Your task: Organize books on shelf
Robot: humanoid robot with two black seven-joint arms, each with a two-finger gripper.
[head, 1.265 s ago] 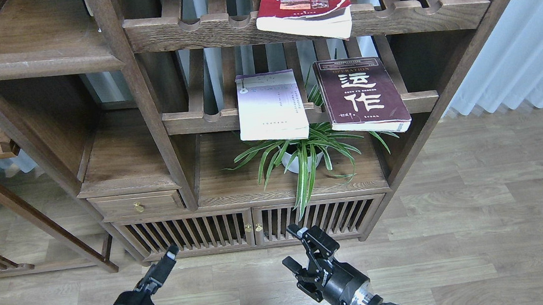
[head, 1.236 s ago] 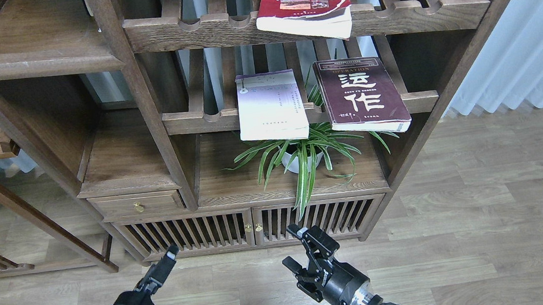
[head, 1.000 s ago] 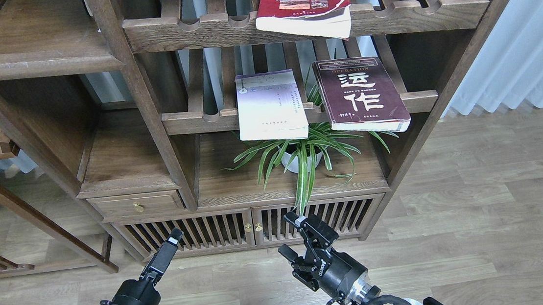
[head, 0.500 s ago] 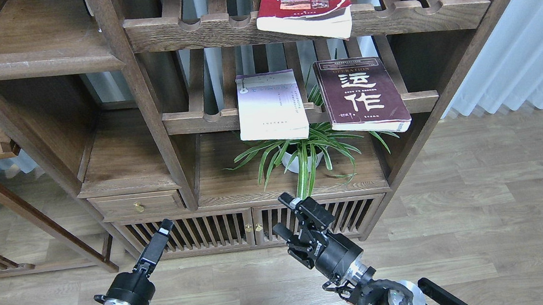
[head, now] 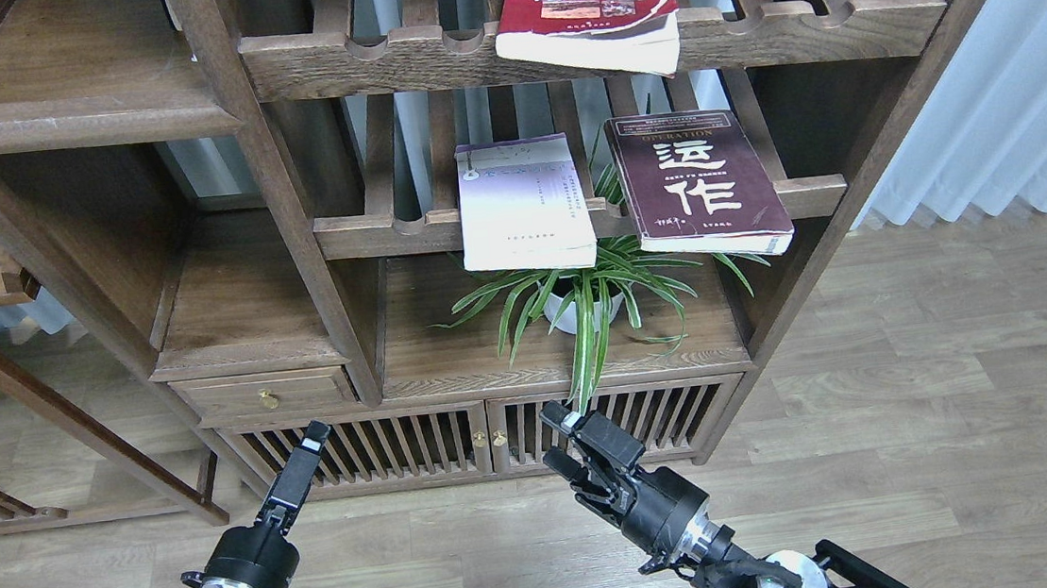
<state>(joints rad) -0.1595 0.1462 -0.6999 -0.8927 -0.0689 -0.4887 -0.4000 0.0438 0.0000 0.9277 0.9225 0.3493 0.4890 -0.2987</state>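
Wood-plank floor below, both arms low before the cabinet. Right gripper (head: 567, 440) shows fingers slightly apart, empty; left gripper (head: 297, 470) is edge-on, can't tell. Reach up for the cream book (head: 523, 204) beside the maroon book (head: 696, 184), gripping the overhanging edge; red book (head: 591, 4) sits higher; plank shelf (head: 77, 120) upper left.

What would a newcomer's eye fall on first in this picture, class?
Probably the maroon book with big white characters, overhanging the middle slatted rack beside the cream book. A red book juts from the rack above, and a spider plant spills out below.
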